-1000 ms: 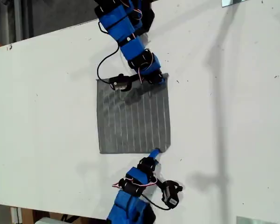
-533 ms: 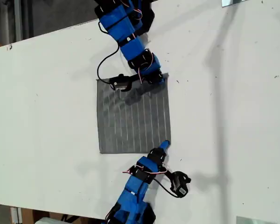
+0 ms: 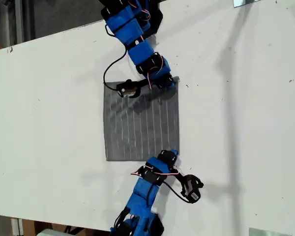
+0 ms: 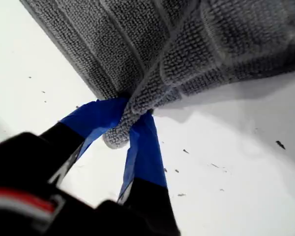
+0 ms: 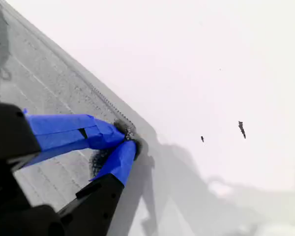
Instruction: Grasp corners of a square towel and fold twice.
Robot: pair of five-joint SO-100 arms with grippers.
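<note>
The grey striped towel (image 3: 140, 123) lies flat on the white table (image 3: 246, 123). My first gripper (image 3: 171, 154) (image 4: 130, 115) comes in from the exterior view's bottom and is shut on the towel's near right corner (image 4: 115, 137), which is raised, so the cloth (image 4: 196, 44) folds up above it. From the exterior view's top, my second gripper (image 3: 168, 82) (image 5: 125, 140) is shut on the far right corner (image 5: 125, 129), with the towel (image 5: 34, 93) flat beside it. The two left corners (image 3: 105, 84) (image 3: 108, 158) lie free.
The table's far edge (image 3: 54, 34) runs slanting across the exterior view's upper left. The first arm's wrist camera (image 3: 191, 189) hangs over bare table right of that arm. A black cable (image 3: 108, 69) loops beside the second arm. Small dark specks (image 3: 187, 86) dot the table.
The first arm swung up towards the towel's near right corner, and its gripper now sits on that corner. The second arm stayed put. The towel's left edge shifted slightly right.
</note>
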